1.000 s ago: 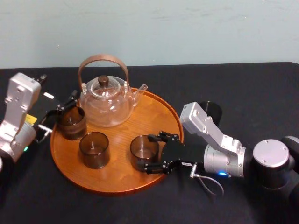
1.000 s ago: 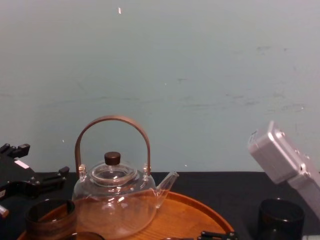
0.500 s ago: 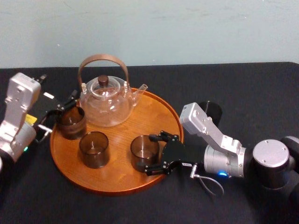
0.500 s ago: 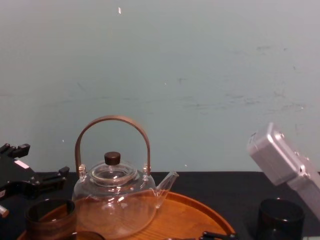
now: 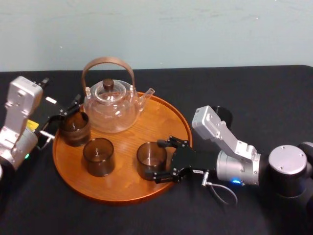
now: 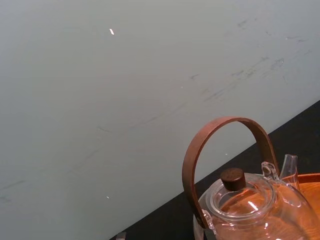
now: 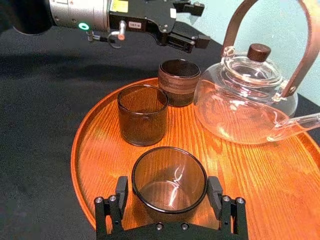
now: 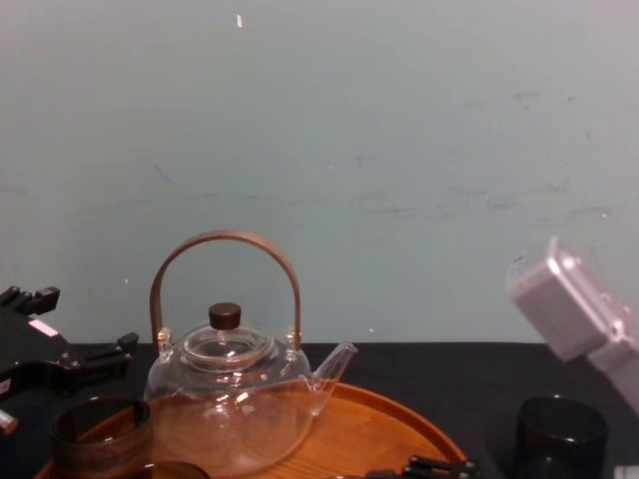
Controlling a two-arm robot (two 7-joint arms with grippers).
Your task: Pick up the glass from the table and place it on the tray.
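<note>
Showed the glass (image 5: pixel 150 157) upright on the tray (image 5: pixel 161 117), between wide jaws of the right gripper (image 5: pixel 159 161) — left gripper (image 5: pixel 62 119) parked beside the rim.

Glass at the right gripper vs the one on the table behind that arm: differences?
Gripper glass sits on the tray between the right gripper's open fingers; table glass sits on the black table, untouched. Gripper glass looks translucent brown; table glass looks near black. Both upright, short. Left gripper sits at tray's back left.

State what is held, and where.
Nothing. The right gripper's open fingers flank the smoky-brown glass tumbler on the round wooden tray; the left gripper hovers open nearby.
</note>
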